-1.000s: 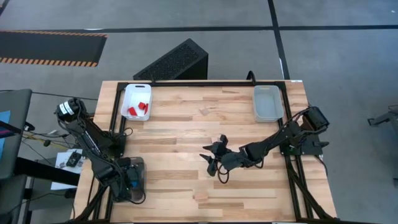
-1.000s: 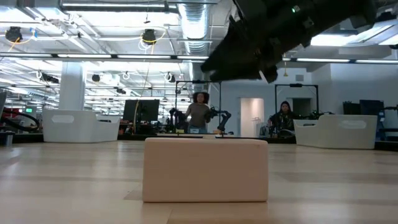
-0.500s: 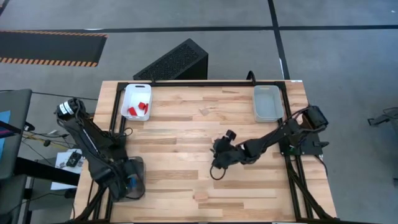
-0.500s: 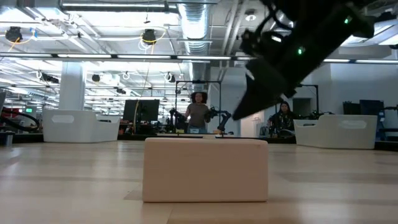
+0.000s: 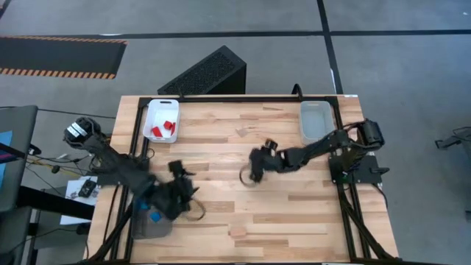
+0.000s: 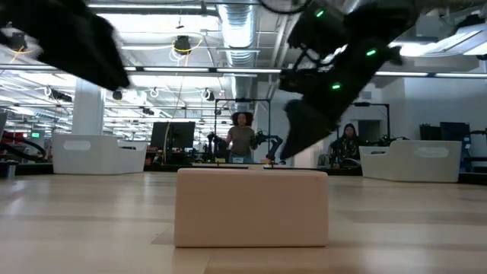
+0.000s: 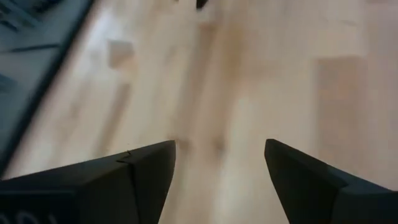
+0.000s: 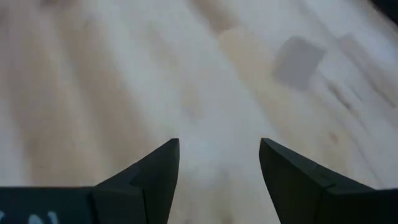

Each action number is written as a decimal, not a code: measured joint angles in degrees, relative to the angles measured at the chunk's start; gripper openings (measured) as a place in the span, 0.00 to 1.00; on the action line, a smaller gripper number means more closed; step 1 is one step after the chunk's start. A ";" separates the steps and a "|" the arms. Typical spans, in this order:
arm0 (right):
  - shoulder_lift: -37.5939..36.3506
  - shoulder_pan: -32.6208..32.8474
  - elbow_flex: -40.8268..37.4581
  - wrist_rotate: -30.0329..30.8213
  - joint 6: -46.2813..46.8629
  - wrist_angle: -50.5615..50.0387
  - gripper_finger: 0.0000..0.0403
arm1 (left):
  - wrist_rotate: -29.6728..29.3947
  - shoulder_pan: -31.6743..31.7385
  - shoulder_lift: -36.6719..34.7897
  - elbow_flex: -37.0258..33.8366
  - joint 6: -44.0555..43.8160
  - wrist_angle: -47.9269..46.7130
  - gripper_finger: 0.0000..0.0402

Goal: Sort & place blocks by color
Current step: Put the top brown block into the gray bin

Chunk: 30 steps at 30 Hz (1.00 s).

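Right tool (image 5: 255, 165) spread, empty, near the wood block (image 5: 241, 132), its axis unclear.

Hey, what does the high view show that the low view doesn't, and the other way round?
Only the high view shows the red blocks in the white tray, the grey tray with a blue block, and a small wooden piece lying farther back. Only the low view shows the room behind with two people. Both show the wooden block near the table's front edge, the left gripper, and the right gripper.
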 joint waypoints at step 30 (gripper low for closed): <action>13.89 -23.88 13.35 -14.48 -4.77 13.16 0.61 | 35.42 56.15 0.02 -18.38 48.82 73.10 0.59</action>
